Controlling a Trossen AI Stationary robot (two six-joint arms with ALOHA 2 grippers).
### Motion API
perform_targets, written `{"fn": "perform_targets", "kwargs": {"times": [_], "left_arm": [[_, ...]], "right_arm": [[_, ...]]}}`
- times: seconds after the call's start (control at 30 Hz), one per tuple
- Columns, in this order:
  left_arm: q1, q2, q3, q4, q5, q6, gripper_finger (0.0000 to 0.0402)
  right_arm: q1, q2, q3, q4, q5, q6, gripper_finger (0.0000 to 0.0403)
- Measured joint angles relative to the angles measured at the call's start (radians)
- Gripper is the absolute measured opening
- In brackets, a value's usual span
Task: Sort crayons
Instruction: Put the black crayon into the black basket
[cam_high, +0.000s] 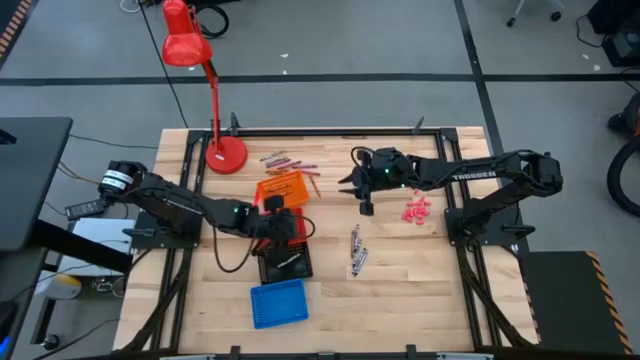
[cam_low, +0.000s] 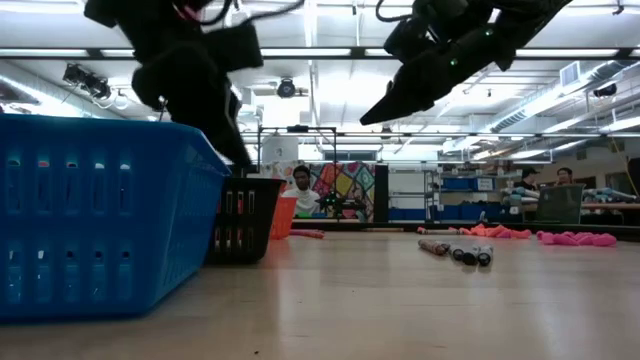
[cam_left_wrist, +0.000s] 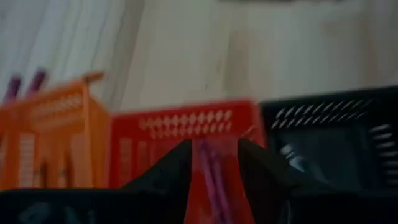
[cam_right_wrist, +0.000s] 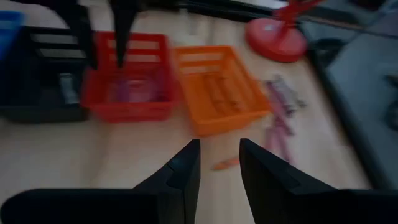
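Because the four shallow slotted plastic trays sit side by side in a row, each colour of crayon has its own bin, and the left gripper (cam_left_wrist: 212, 163) hovers directly over the red plastic tray (cam_high: 284, 226), its dark fingers parted with nothing between them, so it reads as released. Maroon-red crayons (cam_left_wrist: 214, 180) lie on the red tray's floor right below those fingers (a sensible spot for a drop, judging by the colour match). Next door, the orange plastic tray (cam_right_wrist: 217, 87) holds orange sticks, and the black plastic tray (cam_left_wrist: 336, 143) sits on the red one's other side. Loose maroon crayons (cam_right_wrist: 281, 102) lie on the wooden table (cam_high: 400, 290) just beyond the orange tray, unsorted. To the right of one stray orange crayon (cam_right_wrist: 225, 163), the right gripper (cam_right_wrist: 219, 163) hangs with fingers apart, empty.
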Motion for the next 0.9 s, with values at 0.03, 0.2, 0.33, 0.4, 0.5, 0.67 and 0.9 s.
{"fn": "perform_targets", "kwargs": {"times": [0.03,0.2,0.33,0.4,0.5,0.67,0.9], "left_arm": [[-0.006,-0.001,0.000,0.023,-0.008,0.012,0.0141],[-0.016,0.001,-0.001,0.085,-0.024,0.034,0.0141],[-0.017,0.001,-0.007,0.121,-0.029,0.033,0.0141],[-0.021,0.001,-0.007,0.135,-0.030,0.033,0.0141],[-0.033,0.002,-0.007,0.137,-0.032,0.030,0.0141],[-0.064,0.002,-0.007,0.135,-0.137,0.038,0.0141],[-0.067,0.002,-0.007,0.184,-0.156,0.142,0.0141]], "right_arm": [[0.016,0.002,0.000,-0.006,-0.006,0.013,0.0116],[0.145,0.037,0.000,-0.042,0.060,0.073,0.0116],[0.264,0.077,0.000,-0.115,0.166,0.149,0.0116],[0.320,0.087,0.000,-0.147,0.182,0.178,0.0116],[0.397,0.097,0.000,-0.185,0.176,0.225,0.0116],[0.504,0.133,0.000,-0.200,0.182,0.300,0.0116],[0.560,0.199,0.000,-0.234,0.222,0.440,0.0118]]}}
